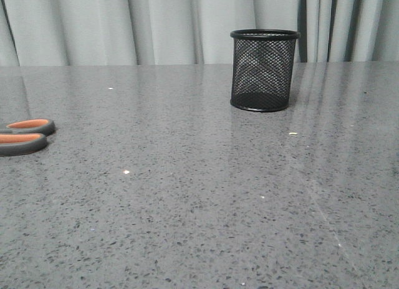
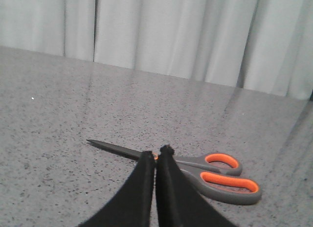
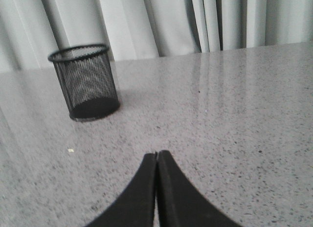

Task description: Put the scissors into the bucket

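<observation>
Grey speckled stone table (image 1: 199, 227), polished, streaked with pale reflections, nearest and bare across the foreground. At about 9 o'clock in the front view, cut by the frame edge: scissors (image 1: 25, 135), lying flat, only the dark grey loop handles lined in orange showing there. Well apart from them, at about 1 o'clock and farther back: bucket (image 1: 264, 70), black wire mesh, upright on its solid base near the table's far edge, nothing visible inside. Beyond that, pale grey curtain (image 1: 156, 24) in vertical folds.

Left wrist view: left gripper (image 2: 155, 156), black fingers pressed together tip to tip, nothing between them, hanging over the scissors close to the pivot; whether touching them, cannot tell. Dark blades closed, running away at 10 o'clock from the fingertips, handles at 3 to 4 o'clock.

Right wrist view: right gripper (image 3: 156, 154), fingers likewise closed together and holding nothing, above bare table. Mesh bucket well apart at about 10 o'clock, standing before the curtain.

No brand, label or writing legible on any item.
</observation>
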{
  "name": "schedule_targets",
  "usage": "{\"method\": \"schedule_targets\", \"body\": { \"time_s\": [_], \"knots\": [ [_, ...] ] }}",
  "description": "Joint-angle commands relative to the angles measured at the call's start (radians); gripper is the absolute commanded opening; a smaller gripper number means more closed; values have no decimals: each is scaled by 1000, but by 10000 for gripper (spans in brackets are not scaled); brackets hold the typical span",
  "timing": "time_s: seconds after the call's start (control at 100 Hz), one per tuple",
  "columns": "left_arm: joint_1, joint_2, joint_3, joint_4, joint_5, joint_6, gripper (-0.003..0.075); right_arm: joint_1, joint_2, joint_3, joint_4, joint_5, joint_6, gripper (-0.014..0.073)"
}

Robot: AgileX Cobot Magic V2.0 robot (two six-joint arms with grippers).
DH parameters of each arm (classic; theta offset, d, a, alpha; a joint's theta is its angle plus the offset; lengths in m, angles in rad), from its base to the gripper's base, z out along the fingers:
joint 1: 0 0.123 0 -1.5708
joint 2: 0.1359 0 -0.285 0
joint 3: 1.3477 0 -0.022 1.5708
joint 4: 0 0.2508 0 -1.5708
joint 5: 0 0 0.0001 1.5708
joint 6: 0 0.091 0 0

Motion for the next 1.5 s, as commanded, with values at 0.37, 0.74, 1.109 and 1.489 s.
{"method": "schedule_targets", "body": {
  "time_s": [0.37,0.74,1.109,1.489],
  "knots": [
    [0,-12,-127,-352,32,-2,-20,-6,7,-130,270,27,-2,-44],
    [0,433,-731,-116,531,165,-20,-6,499,-641,53,395,-2,-44],
    [0,772,-1004,-131,840,273,-18,-6,893,-1003,-1,674,-47,-39],
    [0,852,-1004,-264,866,445,302,-6,931,-1023,19,684,-98,477]
  ]
}}
